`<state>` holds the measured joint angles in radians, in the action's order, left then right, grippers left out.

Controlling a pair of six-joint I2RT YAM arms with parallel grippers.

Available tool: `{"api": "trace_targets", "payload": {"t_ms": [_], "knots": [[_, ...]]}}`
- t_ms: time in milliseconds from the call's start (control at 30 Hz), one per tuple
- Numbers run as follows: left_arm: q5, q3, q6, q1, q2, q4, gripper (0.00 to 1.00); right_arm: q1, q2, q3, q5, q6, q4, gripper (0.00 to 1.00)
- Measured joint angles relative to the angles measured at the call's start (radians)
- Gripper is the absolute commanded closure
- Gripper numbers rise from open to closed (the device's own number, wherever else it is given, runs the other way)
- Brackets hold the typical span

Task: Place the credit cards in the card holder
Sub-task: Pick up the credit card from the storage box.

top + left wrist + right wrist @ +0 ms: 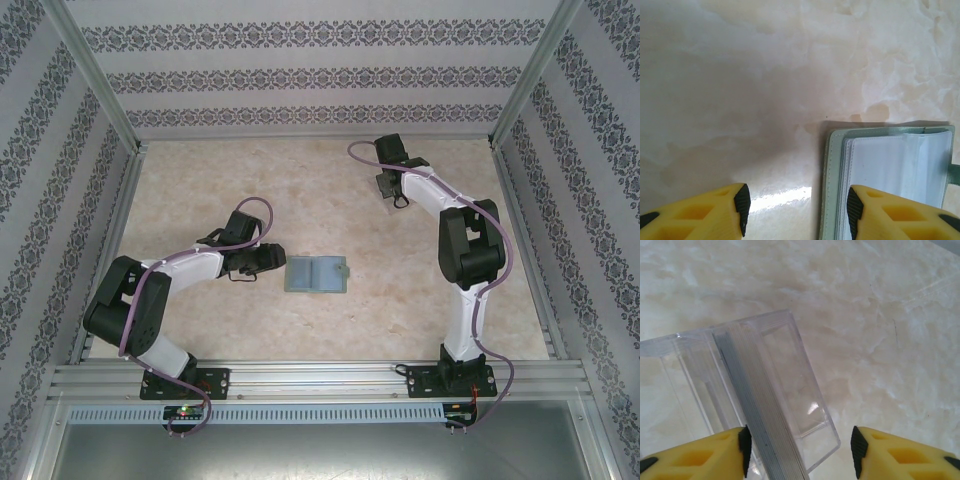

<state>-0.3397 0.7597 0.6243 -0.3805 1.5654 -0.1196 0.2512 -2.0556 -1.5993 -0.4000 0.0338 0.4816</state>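
The card holder lies opened flat on the table's middle, grey-green with clear inner sleeves. My left gripper hovers at its left edge, open. Its right finger is over the holder's left part, and bare table lies between the pads. The credit cards stand on edge as a tight stack inside a clear plastic box; I see their grey edges. My right gripper is at the far side, open. It straddles the stack and the box's end wall, with the left pad close to the cards.
Patterned walls and aluminium posts enclose the marbled table. A metal rail with the arm bases runs along the near edge. Bare table lies between the holder and the clear box.
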Motion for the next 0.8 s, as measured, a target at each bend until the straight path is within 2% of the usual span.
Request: {"api": "trace_targets", "payload": {"t_ms": [567,800], "knots": [[-0.008,0.0,0.0,0.0,0.002,0.0,0.44,0.009,0.009,0.0,0.008,0.024,0.001,0.91],[-0.012,0.0,0.0,0.0,0.002,0.0,0.44,0.015,0.015,0.0,0.015,0.026,0.001,1.0]]}}
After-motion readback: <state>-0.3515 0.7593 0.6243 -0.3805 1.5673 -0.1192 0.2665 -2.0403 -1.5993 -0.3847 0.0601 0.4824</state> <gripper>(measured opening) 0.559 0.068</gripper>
